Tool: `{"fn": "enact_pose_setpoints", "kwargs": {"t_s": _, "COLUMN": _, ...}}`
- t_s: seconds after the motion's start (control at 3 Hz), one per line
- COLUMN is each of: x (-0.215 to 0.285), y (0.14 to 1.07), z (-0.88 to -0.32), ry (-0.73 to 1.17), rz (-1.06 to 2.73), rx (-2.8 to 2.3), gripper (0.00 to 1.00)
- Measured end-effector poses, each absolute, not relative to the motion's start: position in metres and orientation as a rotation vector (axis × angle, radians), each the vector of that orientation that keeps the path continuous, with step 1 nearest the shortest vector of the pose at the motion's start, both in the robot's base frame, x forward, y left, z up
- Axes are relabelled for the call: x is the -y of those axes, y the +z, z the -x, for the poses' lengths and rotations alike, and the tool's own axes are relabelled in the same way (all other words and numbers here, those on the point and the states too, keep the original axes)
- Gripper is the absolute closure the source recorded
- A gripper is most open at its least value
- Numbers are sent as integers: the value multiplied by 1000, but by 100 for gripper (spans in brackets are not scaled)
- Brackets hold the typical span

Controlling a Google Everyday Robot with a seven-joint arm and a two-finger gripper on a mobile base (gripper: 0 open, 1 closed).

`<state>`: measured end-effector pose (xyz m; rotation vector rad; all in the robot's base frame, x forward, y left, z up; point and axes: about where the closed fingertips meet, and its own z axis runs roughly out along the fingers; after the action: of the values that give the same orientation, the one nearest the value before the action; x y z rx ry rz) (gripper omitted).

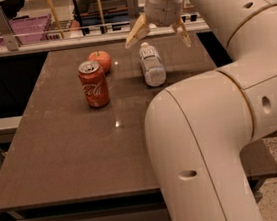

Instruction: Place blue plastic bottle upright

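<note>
My feed: brown bench (73,155). Red Coca-Cola can (94,84) upright, left of centre. Orange-red apple (100,60) just behind it, touching or not, can't tell. Metal rail (68,33) along the far edge, purple crate (23,30) beyond it. End effector (157,42) hangs above the far edge.

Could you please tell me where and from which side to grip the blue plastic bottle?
I would grip the blue plastic bottle across its mid-body, coming from above. It lies on its side, cap pointing away, so its round flanks face left and right. The open gripper hovers over its cap end.
</note>
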<state>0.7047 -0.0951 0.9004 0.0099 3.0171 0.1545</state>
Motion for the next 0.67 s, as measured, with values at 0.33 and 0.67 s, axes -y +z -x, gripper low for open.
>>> {"fn": "enact_pose_setpoints", "kwargs": {"t_s": 0.33, "x": 91, "y": 888, "z": -705, "ry": 184, "rz": 9, "rx": -3045, "gripper": 0}}
{"fn": "enact_pose_setpoints", "kwargs": {"t_s": 0.67, "x": 88, "y": 878, "z": -705, "ry": 206, "rz": 25, "rx": -3066, "gripper": 0}}
